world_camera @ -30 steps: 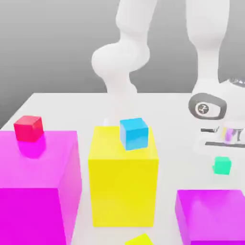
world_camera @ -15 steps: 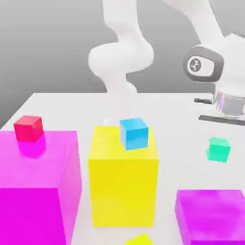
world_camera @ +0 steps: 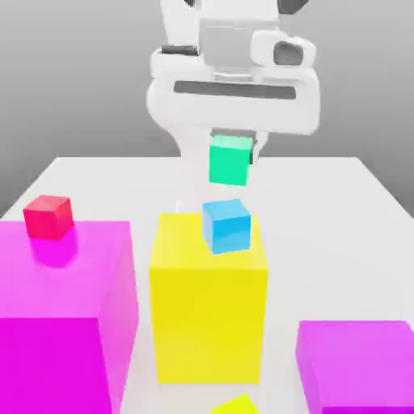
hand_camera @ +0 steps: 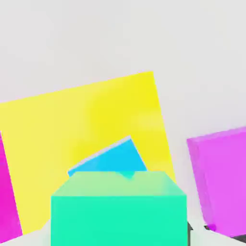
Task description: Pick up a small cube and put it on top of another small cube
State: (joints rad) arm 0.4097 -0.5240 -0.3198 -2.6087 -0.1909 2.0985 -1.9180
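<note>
Now the claw (world_camera: 232, 149), clamped on the teal-green cube (world_camera: 230, 161), has swung in from the exterior view's right and hangs just above the sky-blue cube (world_camera: 226, 226) on the yellow block (world_camera: 209, 299). Transport appears complete; lowering and release remain.

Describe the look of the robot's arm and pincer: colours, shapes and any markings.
The arm is glossy white, built from rounded, bulbous segments. The hand above the pincer is a wide, white, boxy block with rounded corners and a dark grey horizontal slot across its front. A grey, ring-shaped cap sits on its upper corner at the exterior view's right. No cables or lettering are visible.
</note>
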